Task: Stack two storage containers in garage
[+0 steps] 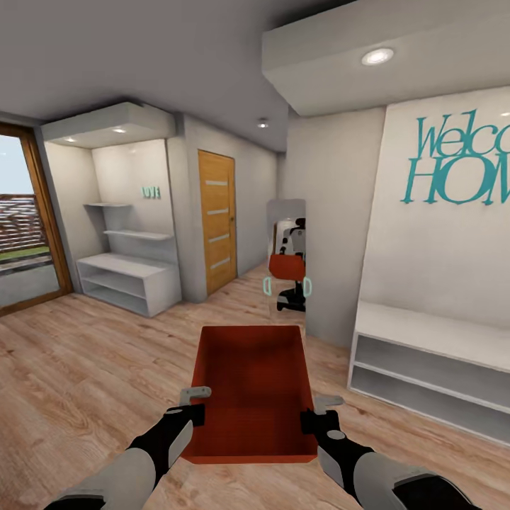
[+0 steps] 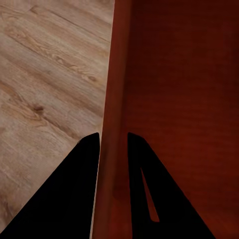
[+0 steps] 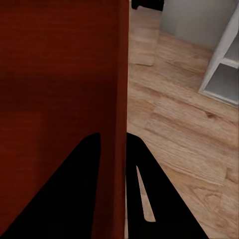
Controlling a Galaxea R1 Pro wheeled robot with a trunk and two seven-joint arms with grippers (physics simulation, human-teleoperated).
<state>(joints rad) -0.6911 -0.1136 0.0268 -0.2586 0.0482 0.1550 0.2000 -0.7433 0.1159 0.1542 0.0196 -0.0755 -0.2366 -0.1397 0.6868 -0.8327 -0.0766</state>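
Note:
An orange-red storage container (image 1: 253, 386) hangs in front of me over the light wood plank floor (image 1: 85, 368), held level between both arms. My left gripper (image 1: 193, 404) is shut on its left wall (image 2: 112, 99), one finger on each side. On the opposite wall (image 3: 122, 89) my right gripper (image 1: 319, 413) is shut the same way. The container's inside looks empty. This is a room with wood flooring and white walls.
A tall mirror (image 1: 286, 262) straight ahead reflects me and the container. A wooden door (image 1: 216, 221) stands ahead left, beside white shelves (image 1: 127, 280). A white bench shelf (image 1: 432, 375) lines the right wall under teal lettering. A glass door (image 1: 25, 227) is far left.

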